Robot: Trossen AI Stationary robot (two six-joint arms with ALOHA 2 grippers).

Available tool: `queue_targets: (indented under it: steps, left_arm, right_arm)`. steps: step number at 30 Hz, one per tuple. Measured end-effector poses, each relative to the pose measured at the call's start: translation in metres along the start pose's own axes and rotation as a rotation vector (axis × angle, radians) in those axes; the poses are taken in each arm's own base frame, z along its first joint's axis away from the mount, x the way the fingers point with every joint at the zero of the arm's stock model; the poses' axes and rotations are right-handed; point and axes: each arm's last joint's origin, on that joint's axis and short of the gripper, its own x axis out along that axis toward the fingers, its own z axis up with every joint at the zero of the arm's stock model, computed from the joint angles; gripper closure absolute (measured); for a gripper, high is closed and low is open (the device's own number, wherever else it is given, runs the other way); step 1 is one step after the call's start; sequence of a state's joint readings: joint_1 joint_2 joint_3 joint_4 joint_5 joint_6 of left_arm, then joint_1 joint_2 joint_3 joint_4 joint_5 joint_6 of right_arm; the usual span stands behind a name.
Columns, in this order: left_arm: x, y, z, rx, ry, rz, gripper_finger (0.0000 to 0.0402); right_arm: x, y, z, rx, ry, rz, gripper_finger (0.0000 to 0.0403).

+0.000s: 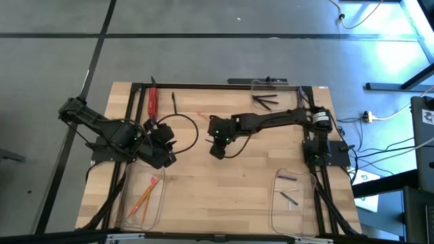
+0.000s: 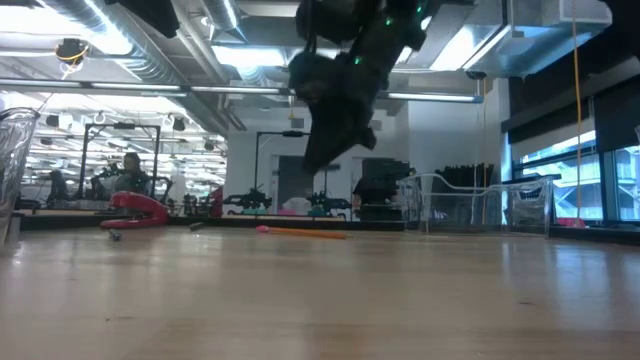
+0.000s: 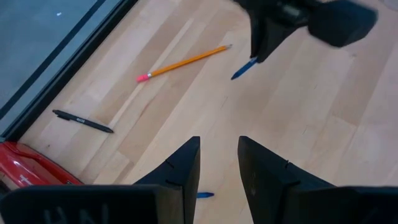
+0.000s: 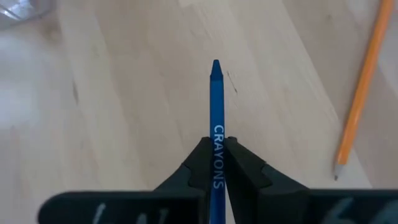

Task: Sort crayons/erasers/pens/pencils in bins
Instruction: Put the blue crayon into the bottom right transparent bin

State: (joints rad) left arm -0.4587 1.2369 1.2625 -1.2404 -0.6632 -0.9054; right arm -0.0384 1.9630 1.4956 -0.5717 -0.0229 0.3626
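We see the right fingers [image 4: 214, 163] pinched shut on a blue crayon [image 4: 216, 106], up over the worktop [image 1: 224, 183] middle. At two o'clock lies a pencil [image 4: 359, 93]. The left fingers [image 3: 217, 165] stand apart, holding nothing.

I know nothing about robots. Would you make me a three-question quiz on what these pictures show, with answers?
1. True or false: the right claw is empty.
2. Which bin contents match? A: the bin at the left arm's near corner holds pencils; B: it holds black pens.
3. Fill in: a loose pencil lies on the bare table, with its ____ eraser end toward the black pen.

Key
1. False: it is shut on a blue crayon.
2. A.
3. Pink.
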Motion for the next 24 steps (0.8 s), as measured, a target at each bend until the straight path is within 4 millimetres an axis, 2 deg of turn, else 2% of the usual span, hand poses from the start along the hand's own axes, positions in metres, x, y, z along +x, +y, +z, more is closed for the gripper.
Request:
queue_targets:
  steps: [14, 24]
  left_arm:
    - [0.000, 0.000, 0.000, 0.000, -0.001, 0.001, 0.0300]
    - [0.000, 0.000, 0.000, 0.000, -0.011, 0.008, 0.0300]
  right_arm:
    - [-0.063, 0.023, -0.007, -0.052, -0.037, 0.041, 0.0368]
    - [-0.110, 0.047, -0.026, -0.092, -0.055, 0.055, 0.0368]
